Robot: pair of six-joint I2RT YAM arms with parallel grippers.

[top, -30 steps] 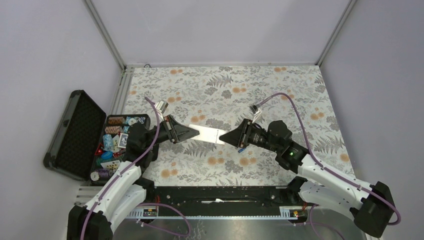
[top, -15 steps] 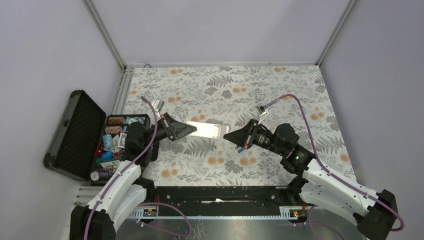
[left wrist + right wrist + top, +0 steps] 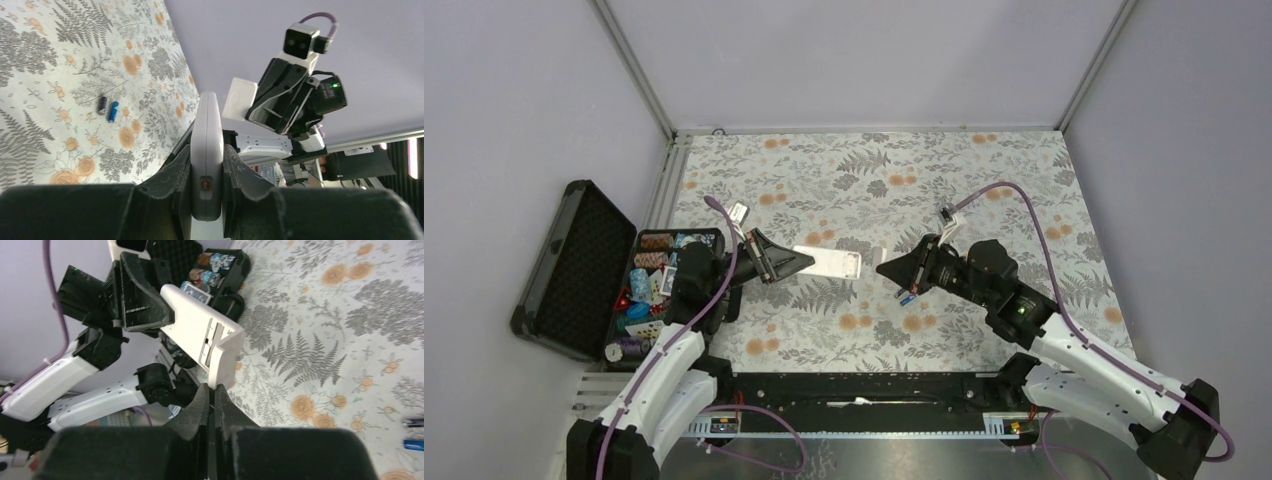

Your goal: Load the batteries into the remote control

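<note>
My left gripper (image 3: 808, 262) is shut on the white remote control (image 3: 827, 261) and holds it in the air, edge-on in the left wrist view (image 3: 207, 145). Its plain back faces the right wrist camera (image 3: 192, 315). A small white cover plate (image 3: 239, 99) stands crosswise at the remote's far end (image 3: 227, 362), its edge pinched by my right gripper (image 3: 882, 268), whose fingers are pressed together (image 3: 209, 387). Two batteries (image 3: 908, 296), one blue and one dark, lie side by side on the floral mat below the right gripper (image 3: 107, 107) (image 3: 412, 432).
An open black case (image 3: 574, 270) with poker chips and cards (image 3: 649, 275) sits at the table's left edge, just behind the left arm. The floral mat (image 3: 984, 190) covers the table. A black rail (image 3: 854, 385) runs along the near edge.
My right gripper was at the remote's end. It has since closed and drawn back a little to the right. The left gripper has kept the remote about where it was.
</note>
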